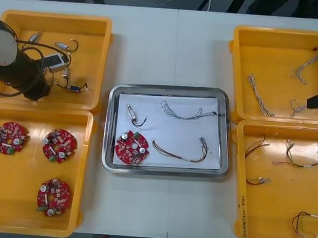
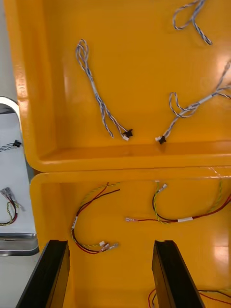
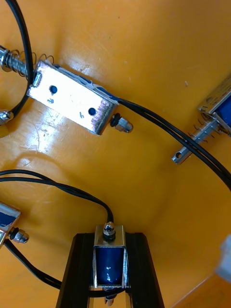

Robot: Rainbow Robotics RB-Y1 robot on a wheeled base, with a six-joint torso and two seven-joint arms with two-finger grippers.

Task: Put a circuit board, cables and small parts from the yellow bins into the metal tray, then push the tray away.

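My left gripper (image 3: 109, 239) is shut on a small metal part (image 3: 109, 262) with a blue coil, low inside the far left yellow bin (image 1: 89, 23). Other small metal parts (image 3: 72, 98) with black leads lie around it. The left arm (image 1: 21, 73) reaches into that bin. The metal tray (image 1: 169, 89), white inside, holds a red circuit board (image 1: 131, 147), a small metal part (image 1: 132, 114), a blue and white cable (image 1: 186, 112) and a red and yellow cable (image 1: 181, 151). My right gripper (image 2: 109, 245) stands open, holding nothing, above the near right bin (image 2: 48, 192).
The near left bin (image 1: 41, 107) holds three circuit boards (image 1: 59, 145). The far right bin (image 1: 283, 35) has twisted blue and white cables (image 2: 101, 103). Red and yellow cables (image 2: 91, 216) lie in the near right bin. Bare table lies beyond the tray.
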